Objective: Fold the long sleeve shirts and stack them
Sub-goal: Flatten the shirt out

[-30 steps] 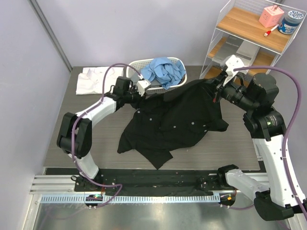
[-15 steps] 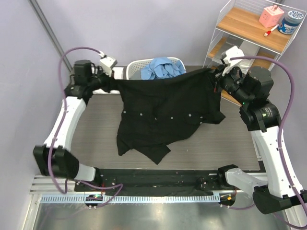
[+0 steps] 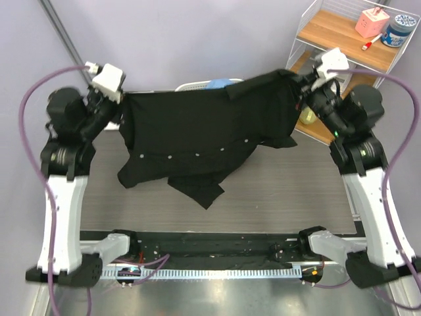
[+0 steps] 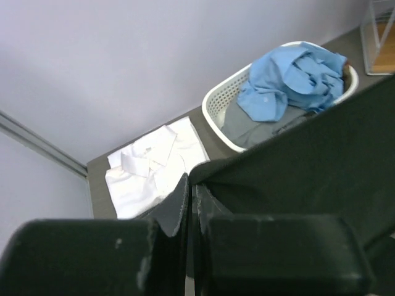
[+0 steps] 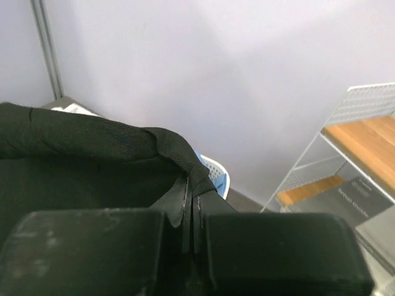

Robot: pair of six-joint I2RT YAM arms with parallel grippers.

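Observation:
The black shirt point(image 3: 204, 128) with small white buttons hangs spread wide in the air between both arms, its lower part drooping toward the table. My left gripper point(image 3: 122, 105) is shut on its left top edge point(image 4: 296, 154). My right gripper point(image 3: 297, 82) is shut on its right top edge point(image 5: 111, 145). A white shirt point(image 4: 154, 163) lies folded at the table's far left corner. A light blue shirt point(image 4: 290, 77) lies crumpled in the white basket point(image 4: 216, 111), mostly hidden behind the black shirt in the top view.
A white wire shelf point(image 3: 342, 46) with wooden boards stands at the far right, holding a pink box point(image 3: 371, 23) and a jar point(image 3: 398, 31). The grey table point(image 3: 289, 191) is bounded by purple walls; a black mat point(image 3: 210, 247) lies along the near edge.
Both arms have risen and moved apart, lifting the black shirt off the table and stretching it wide. The left gripper swung far to the left and up.

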